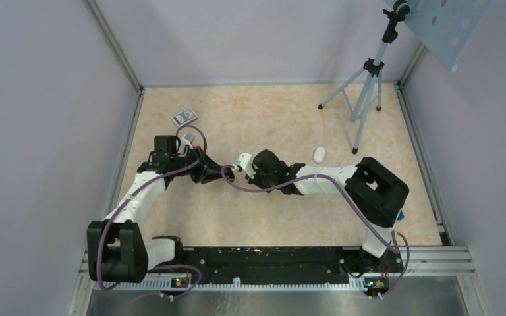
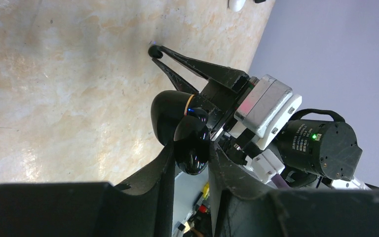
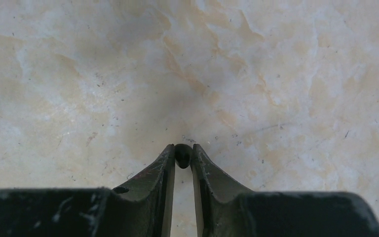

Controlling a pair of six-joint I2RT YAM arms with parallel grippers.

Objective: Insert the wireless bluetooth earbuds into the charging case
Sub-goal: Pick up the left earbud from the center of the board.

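Top view: two white and black arms reach over a pale marbled surface [image 1: 270, 224], and the left claw [image 1: 212, 176] and right claw [image 1: 233, 169] nearly meet at centre frame; what is between their tips is too small to make out here. A white oval object [image 1: 319, 155] lies apart to the right of centre. Left wrist view: the left claw is pressed onto a glossy black charging case [image 2: 177, 118] with an orange ring, lid open, at centre frame. The right claw's tips touch the surface above and left of the case. A label on the right arm's motor [image 2: 321, 148] is too small to read. Right wrist view: the right claw has a tiny dark earbud [image 3: 182, 155] between its tips, not yet closed on it, low centre, at the surface.
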